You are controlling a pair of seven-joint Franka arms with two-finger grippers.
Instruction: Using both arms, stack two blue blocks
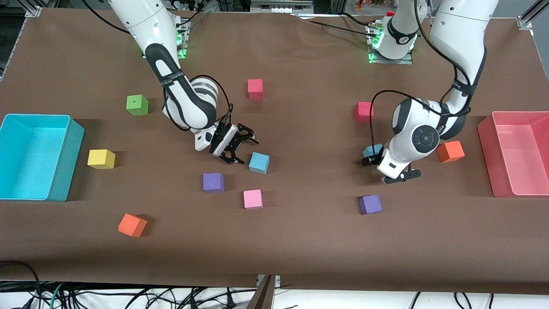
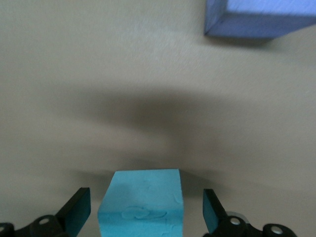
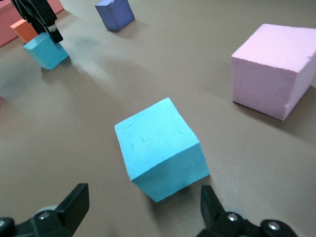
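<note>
While both bins sit at the table's ends, neither holds anything: the turquoise bin (image 1: 36,156) at the right arm's end and the pink bin (image 1: 517,152) at the left arm's end each show only a bare floor. The pink bin is cut off by the front view's edge.

One blue block (image 1: 259,162) rests on the brown cloth (image 1: 300,240) near the table's middle, well apart from the other. The right gripper (image 1: 238,146) hangs tilted just beside it, fingers spread wide and holding nothing; the right wrist view shows that block (image 3: 162,149) lying ahead of the two fingertips (image 3: 74,202), not yet between them.

The second blue block (image 1: 372,150) lies toward the left arm's end and is mostly hidden in the front view by the left arm's wrist. The left gripper (image 1: 388,169) is low over it, released. In the left wrist view the block (image 2: 143,202) stands between the spread fingertips (image 2: 76,210) with a gap on each side, its near part cut off by the frame edge. A purple cube (image 2: 261,19) is also cropped there.
</note>
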